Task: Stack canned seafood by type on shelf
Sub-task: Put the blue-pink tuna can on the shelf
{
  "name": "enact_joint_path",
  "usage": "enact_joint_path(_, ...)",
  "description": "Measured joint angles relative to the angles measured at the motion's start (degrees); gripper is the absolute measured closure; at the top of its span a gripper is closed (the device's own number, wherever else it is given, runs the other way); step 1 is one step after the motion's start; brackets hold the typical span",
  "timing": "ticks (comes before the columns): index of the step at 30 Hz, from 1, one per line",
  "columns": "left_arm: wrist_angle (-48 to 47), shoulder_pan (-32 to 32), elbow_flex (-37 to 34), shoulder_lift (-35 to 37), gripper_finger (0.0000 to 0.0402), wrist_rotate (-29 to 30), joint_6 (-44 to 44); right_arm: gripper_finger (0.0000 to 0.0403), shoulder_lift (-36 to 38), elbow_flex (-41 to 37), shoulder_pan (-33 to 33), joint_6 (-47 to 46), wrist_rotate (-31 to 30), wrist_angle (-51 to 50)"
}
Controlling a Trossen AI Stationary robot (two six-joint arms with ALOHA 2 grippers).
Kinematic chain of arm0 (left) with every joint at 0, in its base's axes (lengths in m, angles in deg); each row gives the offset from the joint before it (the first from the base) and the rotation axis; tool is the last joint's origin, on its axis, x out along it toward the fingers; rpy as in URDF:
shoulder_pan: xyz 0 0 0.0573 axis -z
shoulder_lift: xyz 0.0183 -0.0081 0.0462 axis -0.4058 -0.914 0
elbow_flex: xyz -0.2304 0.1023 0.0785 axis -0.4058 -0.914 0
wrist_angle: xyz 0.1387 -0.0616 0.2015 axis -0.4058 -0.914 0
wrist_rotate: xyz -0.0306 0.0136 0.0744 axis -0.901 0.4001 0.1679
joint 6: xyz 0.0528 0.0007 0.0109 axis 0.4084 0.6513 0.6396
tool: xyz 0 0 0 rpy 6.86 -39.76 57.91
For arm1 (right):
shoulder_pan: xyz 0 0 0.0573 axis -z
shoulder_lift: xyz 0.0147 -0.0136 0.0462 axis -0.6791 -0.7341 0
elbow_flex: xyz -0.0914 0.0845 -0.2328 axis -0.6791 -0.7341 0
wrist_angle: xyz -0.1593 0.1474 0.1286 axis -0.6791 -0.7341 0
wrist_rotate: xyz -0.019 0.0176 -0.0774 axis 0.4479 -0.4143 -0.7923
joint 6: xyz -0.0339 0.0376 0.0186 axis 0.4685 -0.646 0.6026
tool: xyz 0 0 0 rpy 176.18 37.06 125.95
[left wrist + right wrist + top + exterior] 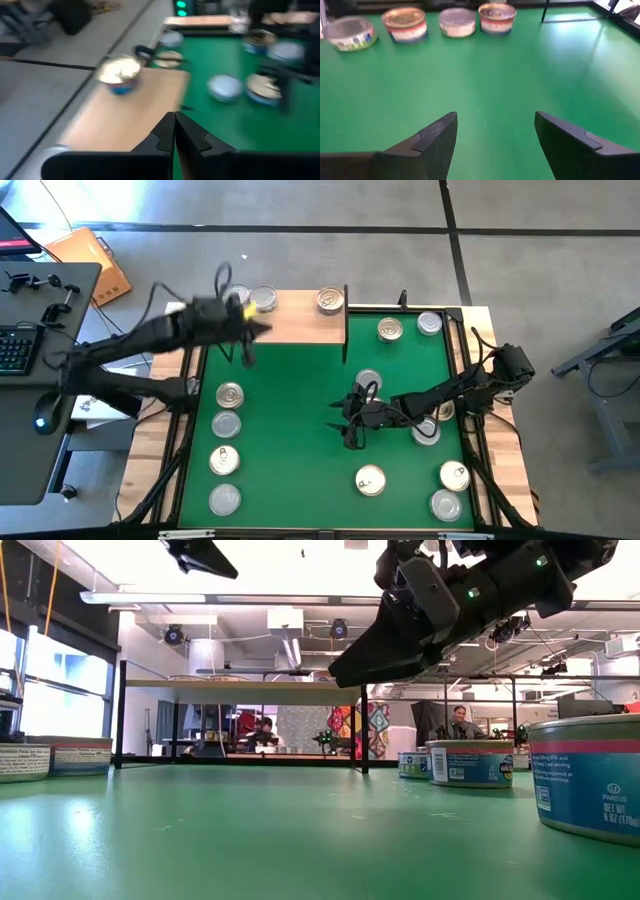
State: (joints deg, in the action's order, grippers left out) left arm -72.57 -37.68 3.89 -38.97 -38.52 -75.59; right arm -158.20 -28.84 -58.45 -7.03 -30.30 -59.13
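Two grippers: my left gripper (252,340) has its jaws pressed together, empty, over the shelf (300,328) at the upper middle of the high view. My right gripper (347,423) is partly open, empty, above the mat (290,430). Three cans (330,301) sit on the shelf; more dot the mat.

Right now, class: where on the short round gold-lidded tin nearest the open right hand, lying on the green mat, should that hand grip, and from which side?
Grip the short round gold-lidded tin across its curved side wall, coming straight down from above: it sits upright, lid up, right beside a silver-lidded tin, and the right hand is open.
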Motion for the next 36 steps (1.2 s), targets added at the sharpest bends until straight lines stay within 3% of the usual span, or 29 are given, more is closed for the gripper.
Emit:
enact_joint_path(4,0.1,12.5,-5.8,0.6,0.0401,9.8,-6.2,0.0142,2.4,0.2,-1.8,-0.8,-0.1,-7.0)
enact_joint_path(7,3.0,20.0,-11.0,-0.3,0.0401,15.4,-11.9,0.0142,6.8,3.0,-3.4,-5.5,-1.2,-20.7)
enact_joint_path(12,15.3,29.9,-19.8,-3.5,0.0401,20.0,-18.7,0.0142,12.2,9.1,-5.1,-19.3,-2.6,-50.3)
enact_joint_path(16,27.4,35.3,-24.4,-8.0,0.0401,21.8,-20.7,0.0154,13.1,9.6,-4.5,-29.1,0.3,-62.3)
enact_joint_path(23,39.3,40.5,-25.3,-17.7,0.0401,25.4,-23.0,0.0206,8.6,5.7,-2.2,-31.0,1.5,-54.3)
enact_joint_path(28,45.5,41.7,-25.3,-22.2,0.0401,26.1,-21.0,0.0248,1.3,6.0,1.1,-27.3,4.2,-39.8)
enact_joint_path(36,46.0,42.0,-25.3,-22.1,0.0401,26.1,-20.6,0.0284,-7.2,9.5,3.0,-15.4,8.6,-12.0)
